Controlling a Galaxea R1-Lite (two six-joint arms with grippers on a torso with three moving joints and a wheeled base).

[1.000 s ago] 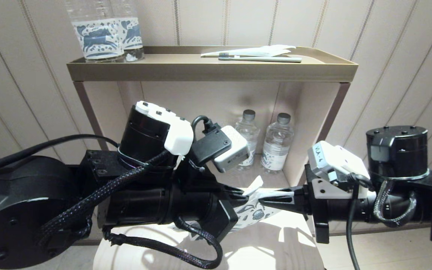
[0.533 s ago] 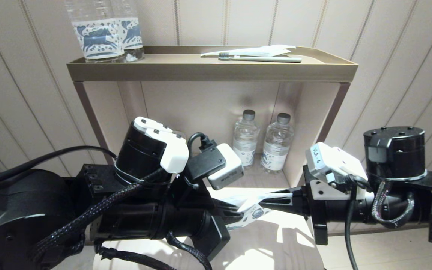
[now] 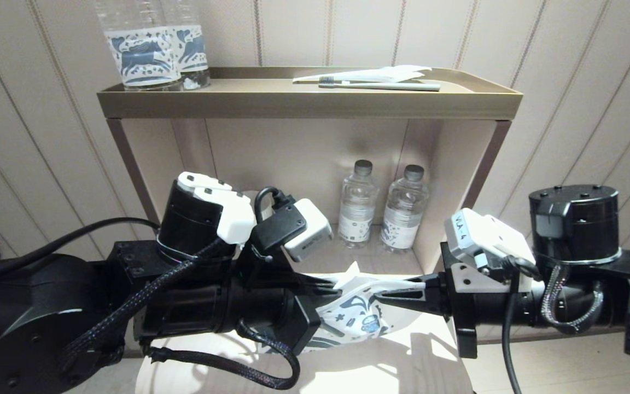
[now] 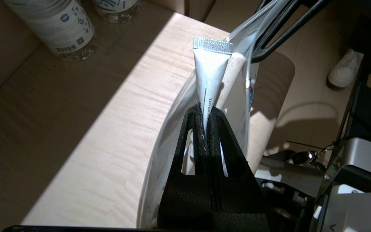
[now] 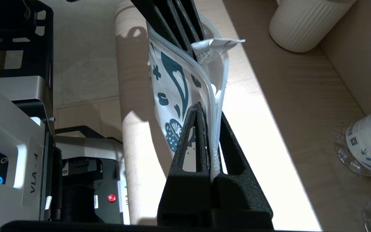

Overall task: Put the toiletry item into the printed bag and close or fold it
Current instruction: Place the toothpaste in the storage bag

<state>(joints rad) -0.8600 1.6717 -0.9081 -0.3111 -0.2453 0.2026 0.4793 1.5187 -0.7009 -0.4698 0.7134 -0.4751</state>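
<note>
From the left wrist, the left claw (image 4: pixel 206 111) clamps a toothpaste tube (image 4: pixel 210 72); the right claw (image 5: pixel 210 120) pinches the printed bag (image 5: pixel 175 93).

**What the views leave unseen**

In the head view, the left arm's housing covers the lower part of the printed bag (image 3: pixel 359 317), but the left gripper's (image 3: pixel 330 284) fingertips show beyond it. The toothpaste tube (image 4: pixel 212 69) runs down between the closed fingers, its cap end hidden. The two tall bottles (image 3: pixel 153 41) on the shelf's top are cropped by the picture's upper edge.
</note>
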